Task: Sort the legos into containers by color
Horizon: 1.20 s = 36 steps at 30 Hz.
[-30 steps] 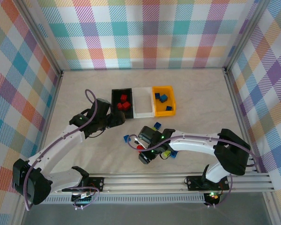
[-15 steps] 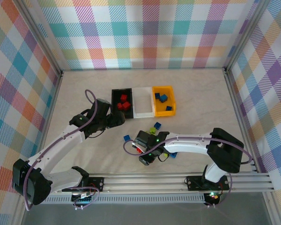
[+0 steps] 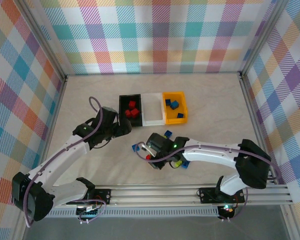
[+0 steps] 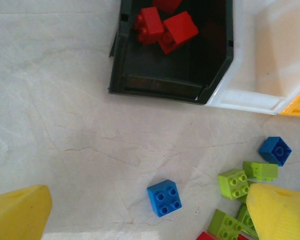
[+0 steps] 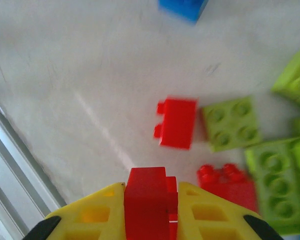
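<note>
red lego (image 5: 146, 202) | clamped between right gripper (image 5: 150, 194) fingers | left gripper (image 4: 147, 202) fingers apart

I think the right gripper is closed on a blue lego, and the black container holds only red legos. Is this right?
Not quite. The right gripper is shut on a red lego, not a blue one; the right wrist view shows this clearly. The rest stands: the black container holds only red legos.
</note>
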Tool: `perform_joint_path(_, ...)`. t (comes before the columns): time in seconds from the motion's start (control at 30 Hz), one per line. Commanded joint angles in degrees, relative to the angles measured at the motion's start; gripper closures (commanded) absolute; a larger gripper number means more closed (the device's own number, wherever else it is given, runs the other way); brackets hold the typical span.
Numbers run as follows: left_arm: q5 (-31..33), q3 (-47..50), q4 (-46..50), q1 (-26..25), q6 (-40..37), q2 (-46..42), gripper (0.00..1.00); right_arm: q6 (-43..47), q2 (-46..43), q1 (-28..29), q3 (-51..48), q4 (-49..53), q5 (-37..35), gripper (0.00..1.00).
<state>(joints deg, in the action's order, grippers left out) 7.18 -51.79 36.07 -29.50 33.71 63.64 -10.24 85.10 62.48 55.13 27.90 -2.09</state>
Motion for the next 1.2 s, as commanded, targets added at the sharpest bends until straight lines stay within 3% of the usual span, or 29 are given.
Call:
perform_joint_path(0.0,2.2,2.3,1.5,0.3,1.7,-2.8,0.0,-0.5,-0.1,-4.8,6.4,-4.6,1.0,0.8)
perform_joint_path(0.23,2.4,3.9,2.9,0.3,1.2,-5.8,0.0,-3.2,15.2,-13.7,24.4,-11.0,5.0,0.81)
perform_joint_path(0.53,-3.1,5.6,0.6,0.2,-0.2,-5.5,0.0,-7.5,38.6,-19.2,52.8,-4.3,4.7,0.78)
perform_joint_path(0.6,-4.2,5.9,0.1,0.1,-0.4,-5.3,0.0,-8.5,41.4,-19.6,56.0,-3.6,5.3,0.73)
perform_joint_path(0.63,-4.7,5.9,-0.2,0.0,-0.7,-5.1,0.0,-9.0,42.1,-19.8,57.0,-3.7,6.0,0.65)
perform_joint_path(0.7,-5.2,5.9,-0.1,-0.4,-1.2,-4.7,0.0,-9.8,41.8,-20.2,57.2,-5.4,8.6,0.46)
perform_joint_path(0.73,-5.3,5.7,-0.1,-0.7,-1.6,-4.5,0.0,-10.6,40.9,-20.4,56.7,-6.5,9.0,0.42)
perform_joint_path(0.97,-5.7,3.7,-1.6,-5.1,-2.1,-1.5,0.0,-14.5,27.6,-23.2,43.8,-12.0,8.6,0.34)
perform_joint_path(1.17,-5.3,1.4,-3.8,-11.7,-1.9,7.2,0.05,-15.2,11.1,-24.9,22.3,-17.0,7.2,0.31)
